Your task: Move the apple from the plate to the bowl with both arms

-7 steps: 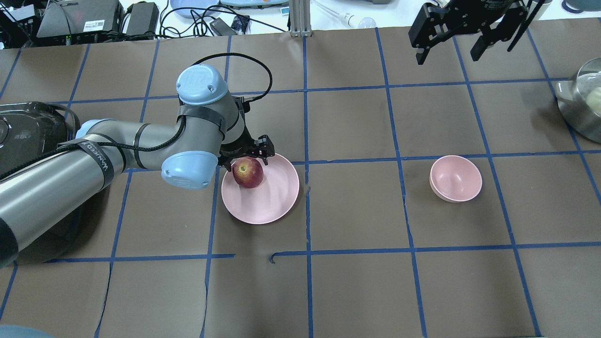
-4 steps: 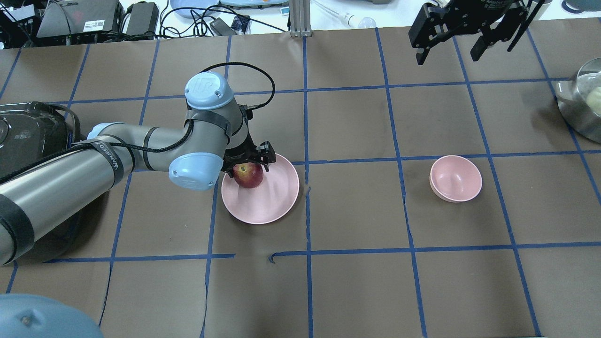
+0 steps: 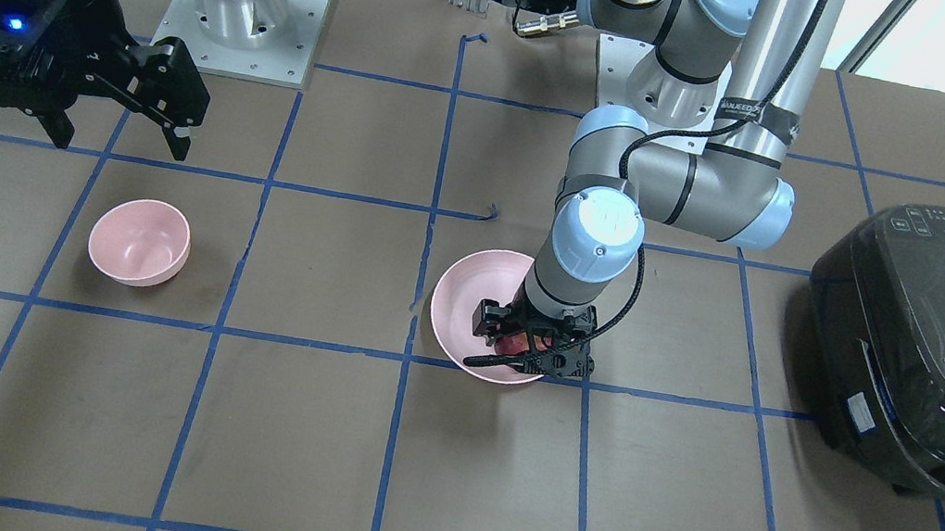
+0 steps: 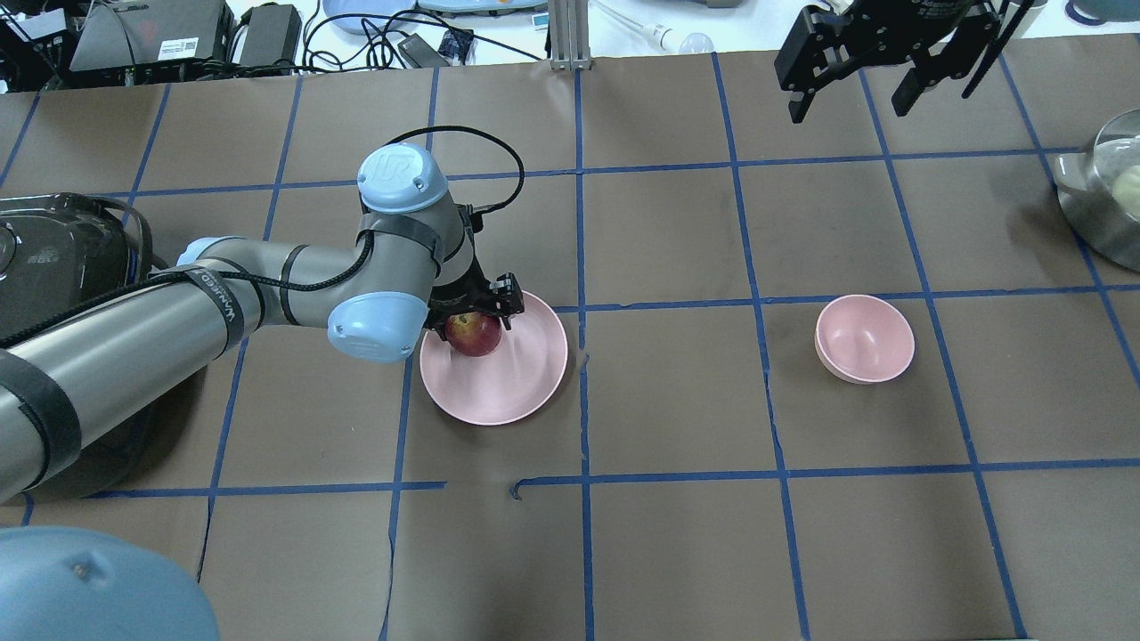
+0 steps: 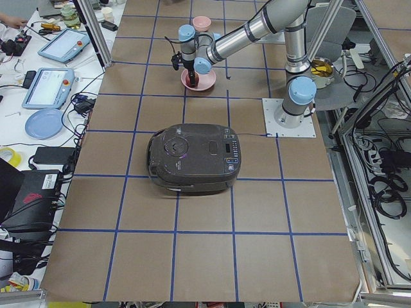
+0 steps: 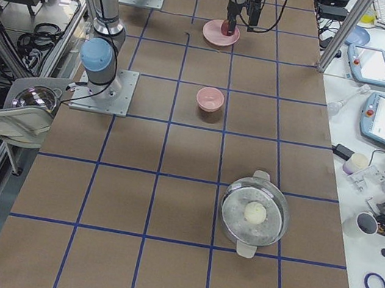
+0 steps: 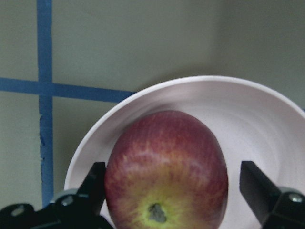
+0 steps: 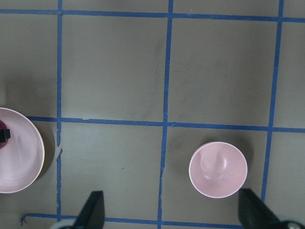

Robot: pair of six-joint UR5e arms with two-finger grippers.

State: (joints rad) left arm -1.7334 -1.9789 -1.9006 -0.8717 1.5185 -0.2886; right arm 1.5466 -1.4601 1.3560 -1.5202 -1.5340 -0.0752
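Left pincer (image 4: 472, 319) is down at the plate (image 4: 521, 378), jaws spread wide on either side of the apple (image 4: 473, 334). It has no grip yet. The apple sits on the plate, off-centre, close to the rim on the side away from the robot.

Wrist view: the apple (image 7: 167, 174) is stem dimple up. One finger (image 7: 93, 186) is touching or almost touching its skin; the other (image 7: 257, 191) stands off with a clear gap.

Right pincer (image 4: 846, 109) hangs high over the far part of the counter (image 4: 668, 534), jaws wide, holding nothing, well apart from the apple. The bowl (image 4: 868, 338) is bare and well apart from the plate.

Likely trouble:
- Uneven closing. The near finger meets the apple first and shoves it sideways, and a round fruit on a shallow dish will probably roll before the second finger arrives.
- Rim load. The apple is near the edge, so downward pressure or a fingertip catching the rim could tilt the plate or skid it on the paper.
- Shallow bite. Fingers set above the widest part of the apple may squeeze it out downward on the lift.
- Hand-over. Both pincers need room on one small, smooth sphere, and a release before the second grip is firm drops it on the counter.
- Bowl. It looks clearly wider than the apple, but an off-centre release could hit the rim and tip it.
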